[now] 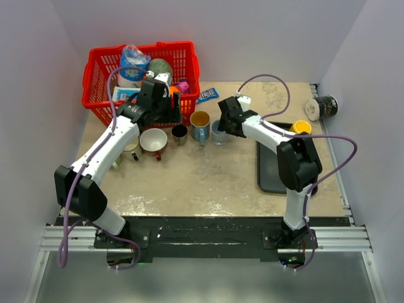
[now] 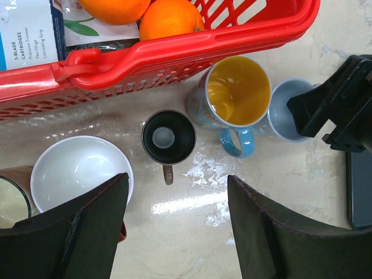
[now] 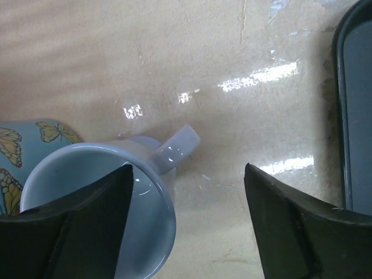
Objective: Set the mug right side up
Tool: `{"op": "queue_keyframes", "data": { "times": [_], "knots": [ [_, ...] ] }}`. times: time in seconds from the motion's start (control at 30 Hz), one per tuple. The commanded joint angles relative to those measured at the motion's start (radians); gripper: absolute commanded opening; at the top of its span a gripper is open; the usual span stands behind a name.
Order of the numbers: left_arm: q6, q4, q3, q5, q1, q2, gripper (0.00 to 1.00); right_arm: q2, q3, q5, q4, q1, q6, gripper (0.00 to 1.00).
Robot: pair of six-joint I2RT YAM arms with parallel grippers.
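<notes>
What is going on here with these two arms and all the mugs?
The right hand is open above the pale blue mug, which stands mouth up on the table and is not gripped. So the mug appears to be right side up already. The left hand hovers open over a small dark cup near the red basket and holds nothing.
</notes>
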Motion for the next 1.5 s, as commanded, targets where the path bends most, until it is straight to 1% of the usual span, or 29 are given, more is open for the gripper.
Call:
{"op": "queue_keyframes", "data": {
  "times": [0.0,0.03,0.1,0.23,0.33,0.4,0.43,0.5,0.53,0.57,0.67,0.8,0.83,0.9,0.97,1.07,1.13,1.23,1.4,1.43,1.47],
  "knots": [
    [0.02,0.033,0.002,0.016,0.008,-0.02,0.74,-0.088,-0.003,0.045,-0.002,-0.005,0.028,0.86],
    [0.02,0.033,0.005,0.018,0.008,-0.02,0.74,-0.1,-0.003,0.035,-0.005,-0.006,0.026,0.94],
    [0.02,0.034,0.011,0.019,0.008,-0.02,0.74,-0.122,0.008,0.002,-0.008,-0.009,0.019,0.99],
    [0.019,0.047,0.011,0.022,0.008,-0.027,0.76,-0.183,0.039,-0.039,-0.053,-0.04,0.014,0.99],
    [0.025,0.053,0.01,0.021,0.008,-0.036,0.8,-0.25,0.028,-0.096,-0.053,-0.097,-0.012,0.99],
    [0.042,0.059,0.007,0.024,0.008,-0.044,0.84,-0.286,0.013,-0.093,-0.062,-0.156,-0.021,0.99],
    [0.045,0.063,0.004,0.022,0.008,-0.052,0.91,-0.306,0.008,-0.076,-0.07,-0.178,-0.044,0.99],
    [0.06,0.074,-0.012,0.022,0.008,-0.062,0.98,-0.343,0.013,-0.055,-0.094,-0.245,-0.082,0.99],
    [0.063,0.086,-0.018,0.021,0.008,-0.073,0.99,-0.352,0.014,-0.042,-0.111,-0.265,-0.131,0.99],
    [0.066,0.096,-0.024,0.021,0.008,-0.079,0.99,-0.366,0.01,-0.007,-0.119,-0.303,-0.159,0.99],
    [0.074,0.114,-0.044,0.019,0.008,-0.096,0.99,-0.404,-0.03,0.022,-0.12,-0.373,-0.259,0.99],
    [0.077,0.12,-0.058,0.021,0.008,-0.105,0.99,-0.453,-0.142,0.031,-0.036,-0.456,-0.387,0.99],
    [0.077,0.123,-0.059,0.025,0.009,-0.105,0.99,-0.456,-0.164,0.025,-0.007,-0.475,-0.435,0.99],
    [0.077,0.126,-0.055,0.053,0.008,-0.102,0.99,-0.449,-0.204,-0.014,0.004,-0.541,-0.47,0.99],
    [0.079,0.126,-0.043,0.062,0.008,-0.092,0.99,-0.453,-0.257,-0.03,0.031,-0.58,-0.513,0.99],
    [0.088,0.12,-0.024,0.059,0.008,-0.087,0.99,-0.475,-0.332,-0.086,0.122,-0.62,-0.584,0.99],
    [0.094,0.119,-0.013,0.059,0.009,-0.09,0.99,-0.443,-0.339,-0.116,0.144,-0.635,-0.653,0.99],
    [0.109,0.117,-0.003,0.055,0.008,-0.093,0.99,-0.401,-0.32,-0.114,0.142,-0.66,-0.679,0.99],
    [0.117,0.12,0.004,0.05,0.009,-0.089,0.99,-0.353,-0.322,-0.137,0.186,-0.723,-0.754,0.98],
    [0.117,0.12,0.005,0.05,0.009,-0.087,0.99,-0.344,-0.322,-0.16,0.194,-0.733,-0.779,0.97],
    [0.114,0.12,0.007,0.048,0.009,-0.086,0.99,-0.323,-0.319,-0.227,0.194,-0.752,-0.796,0.95]
  ]
}}
